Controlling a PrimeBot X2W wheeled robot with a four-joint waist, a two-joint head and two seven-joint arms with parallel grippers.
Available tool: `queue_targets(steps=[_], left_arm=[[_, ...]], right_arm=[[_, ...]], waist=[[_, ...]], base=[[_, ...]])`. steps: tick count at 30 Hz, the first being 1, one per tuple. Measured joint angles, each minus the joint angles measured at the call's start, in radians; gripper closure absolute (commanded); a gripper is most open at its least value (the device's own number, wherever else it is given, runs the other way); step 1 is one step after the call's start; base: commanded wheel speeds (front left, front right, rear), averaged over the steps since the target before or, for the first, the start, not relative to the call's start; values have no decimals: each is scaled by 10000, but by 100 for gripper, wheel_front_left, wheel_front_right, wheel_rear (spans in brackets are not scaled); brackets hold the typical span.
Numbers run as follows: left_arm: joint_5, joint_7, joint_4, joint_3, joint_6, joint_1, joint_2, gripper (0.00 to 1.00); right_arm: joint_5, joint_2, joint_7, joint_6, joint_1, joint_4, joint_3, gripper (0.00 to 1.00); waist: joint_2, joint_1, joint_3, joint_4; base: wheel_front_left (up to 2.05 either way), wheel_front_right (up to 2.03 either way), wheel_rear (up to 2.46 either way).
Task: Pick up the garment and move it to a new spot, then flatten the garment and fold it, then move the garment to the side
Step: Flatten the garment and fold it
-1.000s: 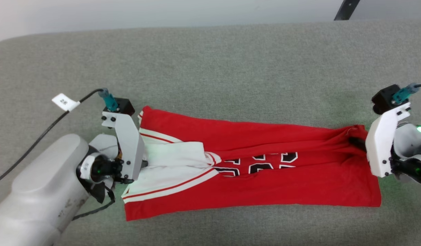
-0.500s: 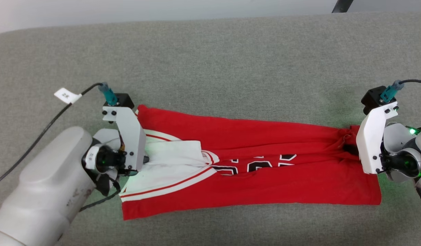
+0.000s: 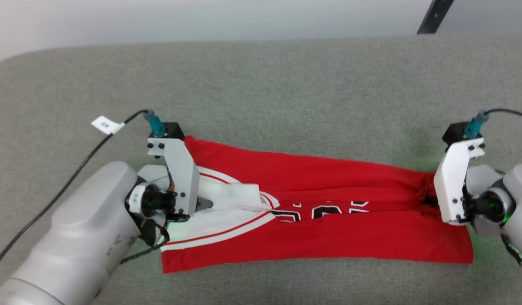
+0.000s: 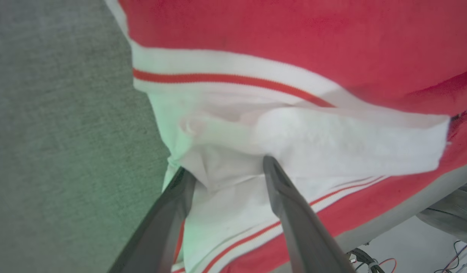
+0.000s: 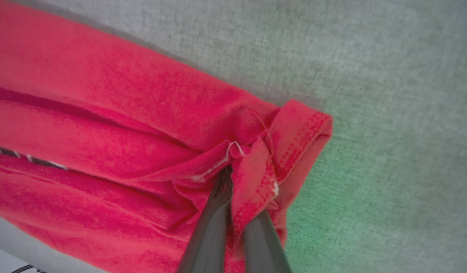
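left gripper [image 4: 226,167]: at the 9 o'clock end of the garment [image 3: 329,228], fingers apart, astride a fold of white sleeve.
garment: folded lengthwise on the grey cloth surface [image 3: 286,106], stretched from 9 to 3 o'clock.
right gripper [image 5: 230,180]: at the 3 o'clock end, fingers together, pinching the red hem.

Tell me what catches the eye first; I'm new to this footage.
A red garment with white sleeves lies stretched lengthwise across the grey padded surface. The right hand pinches its bunched hem at the right end; the left hand stands open over the white sleeve at the left.
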Motion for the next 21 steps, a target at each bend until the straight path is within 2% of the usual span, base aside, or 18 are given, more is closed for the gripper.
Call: queue_targets(steps=[7, 13, 14, 15, 16, 21], left_arm=[[167, 119, -213, -111, -71, 0, 385, 0], [472, -347, -905, -73, 385, 78, 754, 0], [485, -470, -1070, -15, 441, 149, 796, 0], [458, -614, -1221, 52, 508, 229, 809, 0], [410, -763, -1406, 136, 518, 318, 817, 0], [495, -1954, -2132, 474, 564, 842, 1170, 0]], right_arm=[[35, 77, 63, 0, 544, 176, 136, 100], [38, 38, 71, 2, 890, 412, 167, 99], [-54, 36, -19, 6, 912, 493, 174, 74], [-171, 36, -165, 17, 933, 600, 165, 56], [-267, 54, -299, 21, 937, 750, 119, 0], [-656, 217, -865, 36, 870, 1312, 0, 0]], waist=[[0, 0, -611, 285], [0, 0, -1035, 636], [0, 0, -1079, 698], [0, 0, -1117, 757], [0, 0, -1152, 813], [0, 0, -1368, 940]], base=[[0, 0, 0], [0, 0, 0], [0, 0, 0], [0, 0, 0], [0, 0, 0], [0, 0, 0]])
